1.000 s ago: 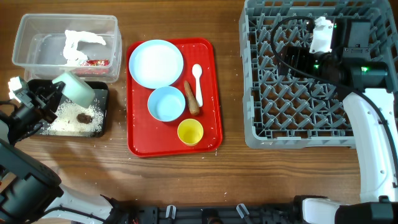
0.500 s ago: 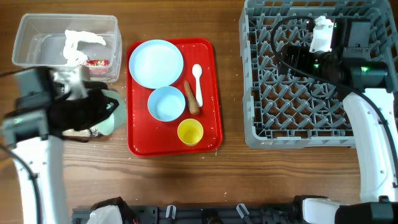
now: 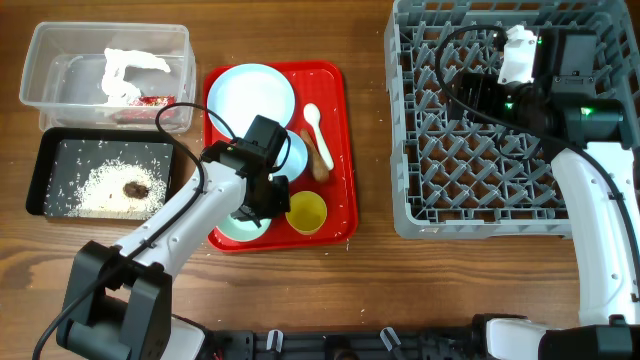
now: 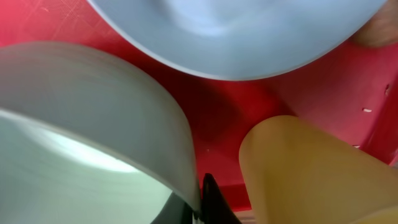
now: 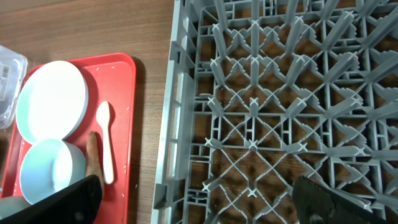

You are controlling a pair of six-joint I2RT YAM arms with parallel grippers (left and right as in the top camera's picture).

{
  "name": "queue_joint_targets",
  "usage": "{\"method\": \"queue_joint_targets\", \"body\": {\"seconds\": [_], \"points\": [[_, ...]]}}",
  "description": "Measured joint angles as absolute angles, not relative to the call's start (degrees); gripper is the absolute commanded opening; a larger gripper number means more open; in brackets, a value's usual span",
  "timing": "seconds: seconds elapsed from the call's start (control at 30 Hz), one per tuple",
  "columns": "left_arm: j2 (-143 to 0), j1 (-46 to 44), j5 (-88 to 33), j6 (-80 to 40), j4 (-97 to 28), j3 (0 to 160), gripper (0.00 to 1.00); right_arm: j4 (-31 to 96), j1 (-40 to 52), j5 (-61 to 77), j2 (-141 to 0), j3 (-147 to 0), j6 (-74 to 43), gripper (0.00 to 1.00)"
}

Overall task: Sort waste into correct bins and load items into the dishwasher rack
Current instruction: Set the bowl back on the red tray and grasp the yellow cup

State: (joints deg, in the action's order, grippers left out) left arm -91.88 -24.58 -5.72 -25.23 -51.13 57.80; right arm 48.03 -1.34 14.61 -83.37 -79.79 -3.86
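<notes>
My left gripper (image 3: 256, 204) (image 4: 200, 208) is shut on the rim of the pale teal bowl (image 3: 238, 226) (image 4: 81, 124) at the front left of the red serving tray (image 3: 335, 200). Beside it are the white bowl (image 3: 292, 150) (image 4: 236, 31), partly under my arm, and the yellow cup (image 3: 306, 212) (image 4: 311, 174). The pale plate (image 3: 250, 98), white spoon (image 3: 316, 126) and sausage stick (image 3: 322, 165) lie on the tray. My right gripper (image 3: 463, 92) (image 5: 205, 205) is open over the grey dishwasher rack (image 3: 500, 205) (image 5: 280, 93).
The black tray (image 3: 50, 150) at the left holds loose rice (image 3: 105, 190) and a brown lump (image 3: 133, 188). The clear tub (image 3: 60, 45) behind it holds white tissue (image 3: 125, 68) and the red wrapper (image 3: 152, 101). Rice grains lie scattered on the wood near the tray.
My left arm has swung right from over the black tray to the red tray, carrying the teal bowl. The black tray is now uncovered. The right arm has not moved.
</notes>
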Motion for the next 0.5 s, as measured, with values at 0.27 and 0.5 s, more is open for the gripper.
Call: {"method": "queue_joint_targets", "body": {"seconds": [0.27, 0.5], "points": [[-92.3, -23.6, -5.2, -26.0, -58.5, 67.9, 0.63, 48.0, -1.3, 14.6, -83.4, -79.8, -3.9, 1.00], [-93.4, -26.3, -8.3, -21.7, -55.6, 69.4, 0.52, 48.0, -1.3, 14.6, -83.4, -79.8, -3.9, 1.00]]}}
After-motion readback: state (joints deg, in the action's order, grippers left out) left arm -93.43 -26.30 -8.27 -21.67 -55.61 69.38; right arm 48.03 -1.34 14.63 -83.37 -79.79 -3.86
